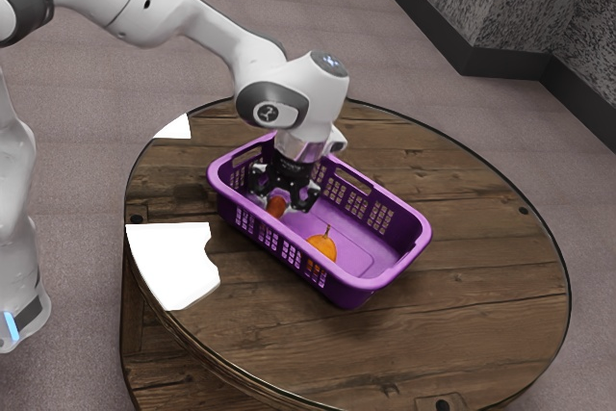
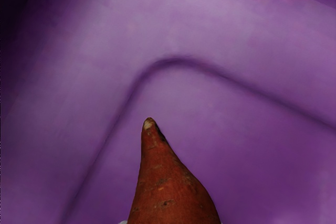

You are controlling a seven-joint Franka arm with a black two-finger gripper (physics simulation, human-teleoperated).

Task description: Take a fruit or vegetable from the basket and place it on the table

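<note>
My gripper (image 1: 284, 201) is down inside the purple basket (image 1: 384, 282), near its end toward the exterior view's left, with its fingers apart. Between them, low in the basket, lies a reddish-brown sweet potato (image 1: 276, 207), partly hidden by the basket wall and the hand. In the wrist view, the tapered end of the sweet potato (image 2: 170, 190) points away from the hand over the basket floor (image 2: 84, 82). An orange, round fruit or vegetable with a thin stem (image 1: 321, 247) rests farther along the basket floor.
The basket's raised, slotted walls surround the hand. It stands on a round wooden table (image 1: 462, 324). White flat shapes (image 1: 173, 262) lie at the table's edge on the exterior view's left.
</note>
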